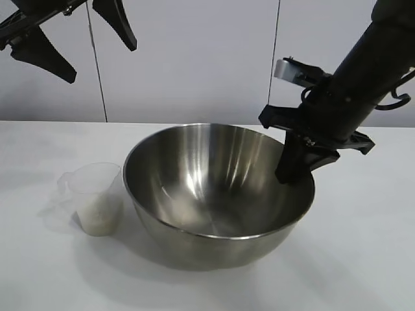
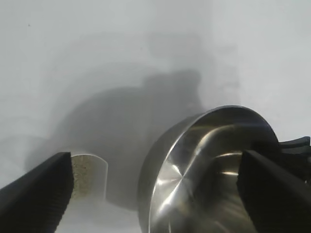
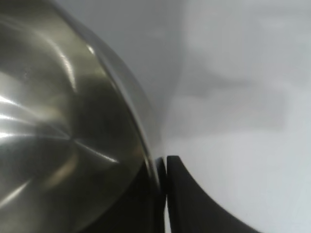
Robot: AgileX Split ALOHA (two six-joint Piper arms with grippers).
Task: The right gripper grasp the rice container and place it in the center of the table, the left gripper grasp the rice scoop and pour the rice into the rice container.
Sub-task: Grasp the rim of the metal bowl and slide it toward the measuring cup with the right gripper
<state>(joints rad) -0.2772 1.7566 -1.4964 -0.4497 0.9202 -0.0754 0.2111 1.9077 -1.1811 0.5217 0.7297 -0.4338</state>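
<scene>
Nearest the camera, bare white tabletop [image 1: 363, 259] runs wide open in front and to the right. Just above it hangs the big shiny stainless-steel bowl, the rice container [image 1: 214, 188], empty inside. Just beside its left wall stands the small clear plastic rice scoop [image 1: 94, 197], a pale heap of rice [image 1: 98, 219] in its bottom. On the bowl's right rim, the black right gripper [image 1: 292, 170] is clenched on the thin steel edge, one finger inside, one outside. Farther back, up high, the black left gripper [image 1: 81, 39] hangs with fingers spread, holding nothing.
</scene>
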